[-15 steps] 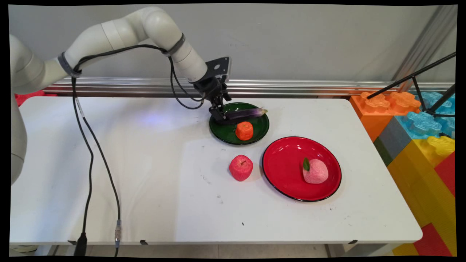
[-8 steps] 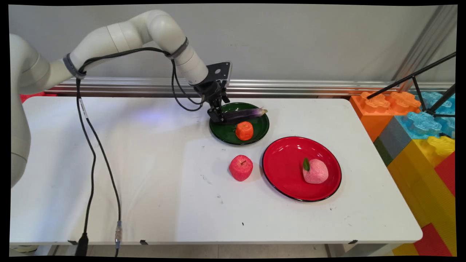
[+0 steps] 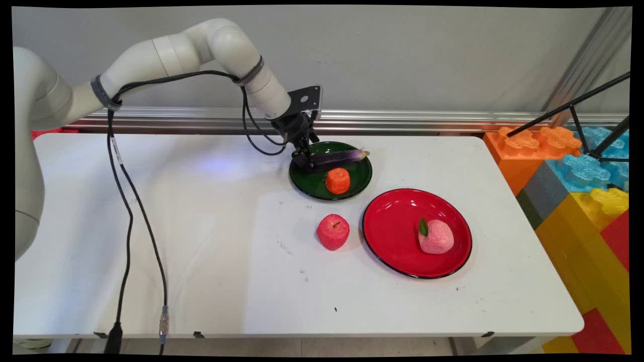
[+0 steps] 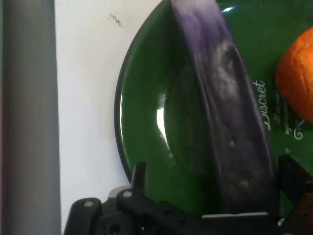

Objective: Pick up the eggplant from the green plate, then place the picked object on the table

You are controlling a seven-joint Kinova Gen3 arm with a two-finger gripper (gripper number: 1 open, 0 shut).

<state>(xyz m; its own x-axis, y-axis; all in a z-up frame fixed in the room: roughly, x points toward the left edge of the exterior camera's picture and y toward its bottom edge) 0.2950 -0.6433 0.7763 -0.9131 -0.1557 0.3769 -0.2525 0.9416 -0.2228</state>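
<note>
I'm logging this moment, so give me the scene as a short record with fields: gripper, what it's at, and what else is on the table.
gripper: black two-finger gripper, fingers open around the eggplant
at: long purple toy eggplant, lying across the round green plate
also on green plate: orange toy fruit
nearby: red toy apple on the white table
red plate: holds a pink toy peach

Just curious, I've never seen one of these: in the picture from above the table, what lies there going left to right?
Hanging black cables, pincer, red apple, red plate, pink peach on it, coloured blocks.
</note>
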